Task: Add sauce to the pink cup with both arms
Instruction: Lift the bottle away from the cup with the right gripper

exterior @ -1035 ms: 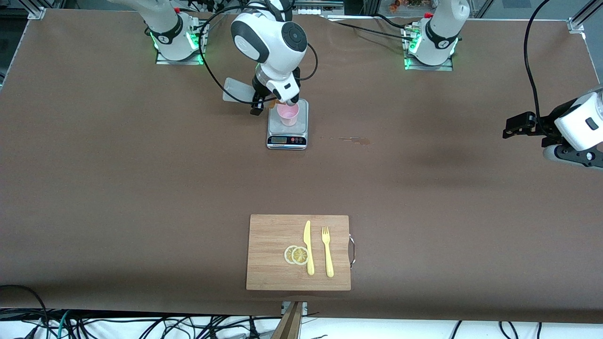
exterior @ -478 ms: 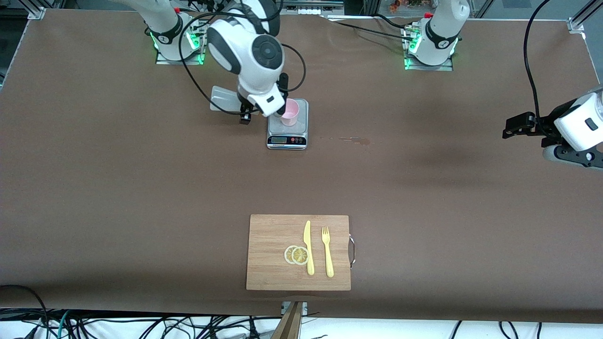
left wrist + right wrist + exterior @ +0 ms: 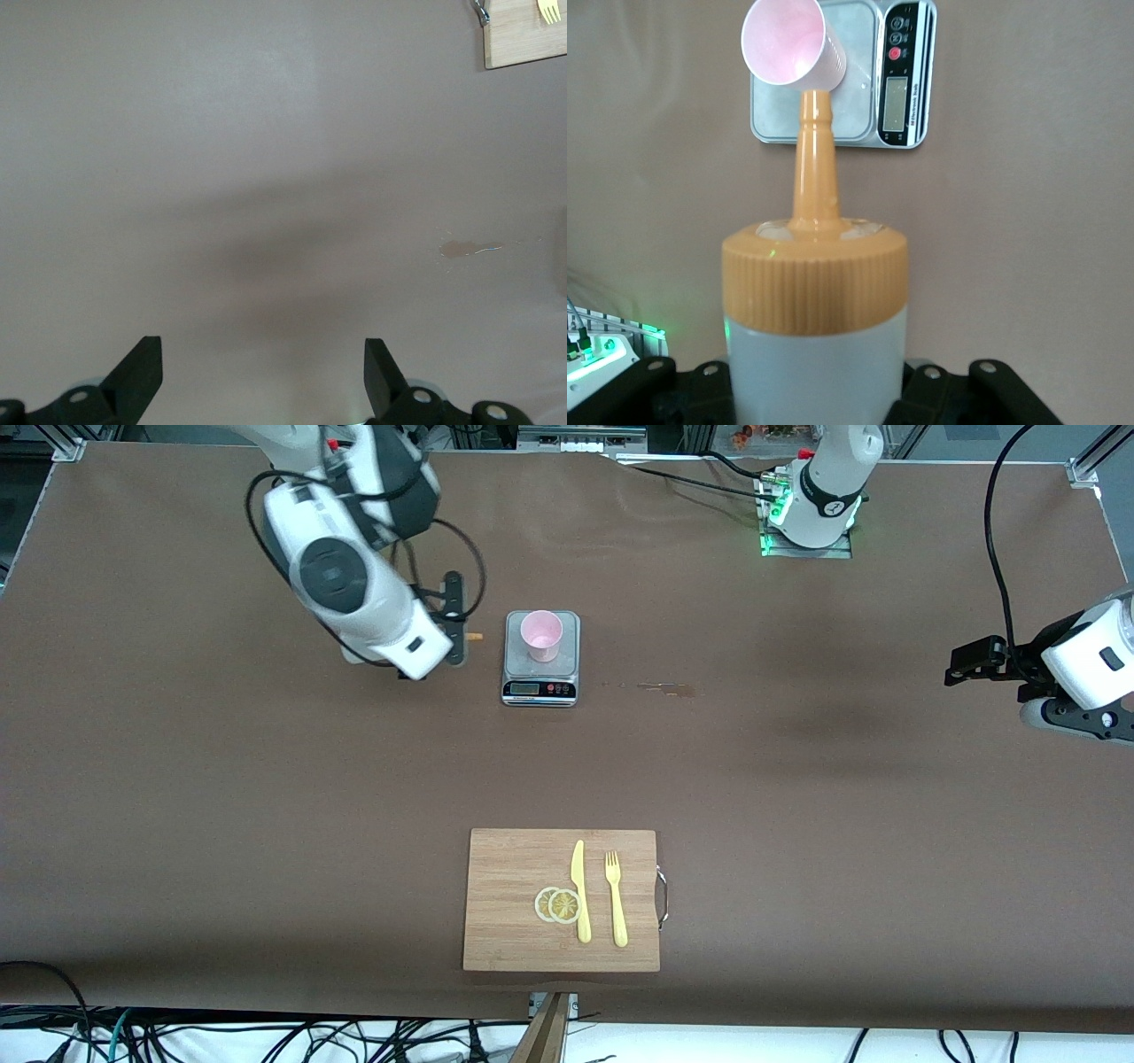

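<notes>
Right gripper (image 3: 454, 631) clamped on the squeeze bottle (image 3: 815, 341), held roughly level over the tabletop (image 3: 797, 797) just beside the scale (image 3: 541, 687), toward the right arm's end; in the front view only the orange nozzle tip (image 3: 475, 637) shows past the gripper; in the right wrist view the nozzle (image 3: 815, 159) points along the bottle's long axis straight at the pink cup (image 3: 541, 636), which stands upright on the scale's platform, apart from the nozzle tip. The governing relation: the cup lies directly ahead of the nozzle, so any return to pouring would, by judgement, be a move along that axis and then a downward tilt over the rim; the right arm is by far the nearer to the scale. Left gripper (image 3: 263, 376) spread wide and holding nothing, waiting over bare tabletop well apart from the scale, toward the left arm's end. Whether sauce lies in the cup cannot be told.
</notes>
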Action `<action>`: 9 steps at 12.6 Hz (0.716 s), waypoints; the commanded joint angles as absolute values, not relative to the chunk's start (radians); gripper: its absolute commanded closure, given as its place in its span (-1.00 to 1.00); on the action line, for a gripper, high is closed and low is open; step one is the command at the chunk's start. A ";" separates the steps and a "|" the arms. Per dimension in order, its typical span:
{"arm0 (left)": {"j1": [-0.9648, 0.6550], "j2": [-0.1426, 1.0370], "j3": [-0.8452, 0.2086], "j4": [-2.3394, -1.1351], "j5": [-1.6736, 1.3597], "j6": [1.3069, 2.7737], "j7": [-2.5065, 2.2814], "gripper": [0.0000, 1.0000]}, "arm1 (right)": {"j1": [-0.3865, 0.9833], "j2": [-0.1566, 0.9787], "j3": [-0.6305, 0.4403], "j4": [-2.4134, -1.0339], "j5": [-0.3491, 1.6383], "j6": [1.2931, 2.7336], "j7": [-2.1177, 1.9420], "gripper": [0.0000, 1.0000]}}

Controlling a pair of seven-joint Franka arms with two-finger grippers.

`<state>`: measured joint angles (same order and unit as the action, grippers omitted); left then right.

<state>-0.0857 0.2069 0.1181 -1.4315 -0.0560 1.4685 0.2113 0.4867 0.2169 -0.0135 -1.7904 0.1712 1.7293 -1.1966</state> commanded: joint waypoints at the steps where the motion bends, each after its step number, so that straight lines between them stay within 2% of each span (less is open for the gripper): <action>1: -0.090 0.227 0.121 -1.390 -0.044 1.443 0.232 -1.00 | 0.445 0.213 -0.093 -1.779 0.317 1.700 -1.414 0.40; 6: -0.091 0.227 0.121 -1.390 -0.044 1.443 0.232 -1.00 | 0.381 0.281 -0.228 -1.814 0.621 1.648 -1.740 0.34; 9: -0.091 0.227 0.121 -1.390 -0.044 1.443 0.232 -1.00 | 0.376 0.363 -0.317 -1.842 0.820 1.593 -2.012 0.34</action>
